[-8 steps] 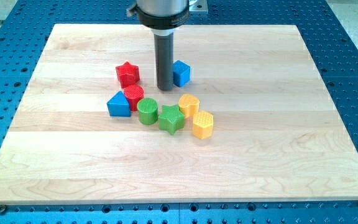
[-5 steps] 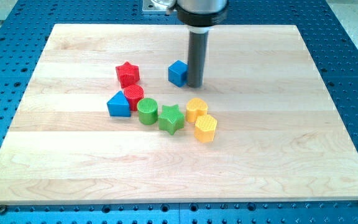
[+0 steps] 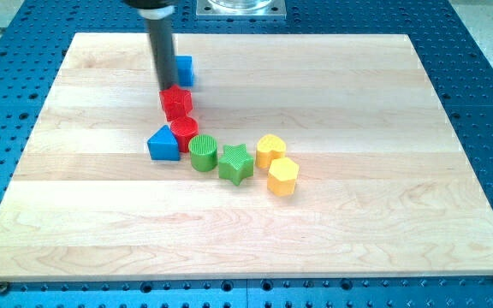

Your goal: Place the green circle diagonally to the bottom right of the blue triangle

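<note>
The green circle [image 3: 202, 153] lies near the board's middle, touching the green star [image 3: 236, 162] on its right and the red cylinder [image 3: 184, 133] at its upper left. The blue triangle [image 3: 163, 144] lies just left of the red cylinder, up and left of the green circle. My tip [image 3: 166, 88] stands near the view's top left, right above the red star [image 3: 176, 103] and just left of the blue cube [image 3: 183, 70].
A yellow heart [image 3: 270, 150] and a yellow hexagon [image 3: 282, 176] lie right of the green star. The wooden board [image 3: 383, 171] rests on a blue perforated table [image 3: 486, 51].
My tip swung right around the blue cube, then far left and up. The blue cube was pushed left and up toward the board's top. The yellow blocks shifted slightly.
</note>
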Robot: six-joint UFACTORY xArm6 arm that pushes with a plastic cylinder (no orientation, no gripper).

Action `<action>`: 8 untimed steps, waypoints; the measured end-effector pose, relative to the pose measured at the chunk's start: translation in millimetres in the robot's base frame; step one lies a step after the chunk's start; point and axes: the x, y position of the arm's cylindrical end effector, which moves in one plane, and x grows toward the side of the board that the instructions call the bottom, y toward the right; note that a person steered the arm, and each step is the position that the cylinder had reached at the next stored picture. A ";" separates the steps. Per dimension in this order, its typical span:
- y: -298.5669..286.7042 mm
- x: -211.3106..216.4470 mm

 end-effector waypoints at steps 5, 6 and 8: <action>42.9 77.2; 117.4 78.9; 68.1 124.5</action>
